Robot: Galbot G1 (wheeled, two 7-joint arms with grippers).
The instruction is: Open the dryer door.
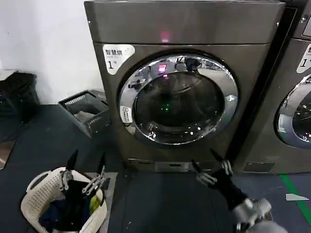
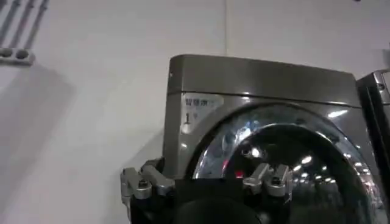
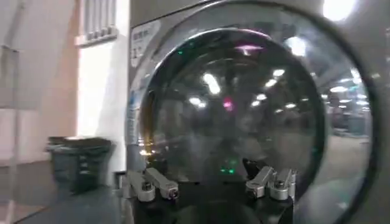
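The right gripper (image 1: 212, 166) hangs low in front of the dryer (image 1: 184, 82), just below the bottom edge of the dryer door (image 1: 179, 99) and toward its right side, with its two dark fingers (image 1: 216, 155) spread apart and pointing up at the machine, holding nothing. Its arm runs back and down toward the lower right corner of the head view. From the right wrist camera the finger bases (image 3: 268, 181) sit wide apart with the door's dark glass (image 3: 237, 103) directly ahead and close.

The left gripper (image 1: 86, 165) is down at the robot's left, well apart from the dryer, its fingers also splayed and empty, hovering over a white laundry basket (image 1: 34, 194) that holds dark clothes. In the left wrist view its finger bases (image 2: 268, 179) frame the upper left part of the dryer front (image 2: 183, 146).

The dryer door is shut, lying flat against the front panel and facing straight out toward the robot. It is round, so it has no long axis; its wide chrome ring (image 1: 127, 92) circles the dark tinted centre and spans most of the machine's width. A white label (image 1: 117, 56) sits on the panel above the door's left side. A second machine (image 1: 296, 107) stands just beside the dryer on the right, and a grey crate (image 1: 87, 112) lies on the floor to the left.
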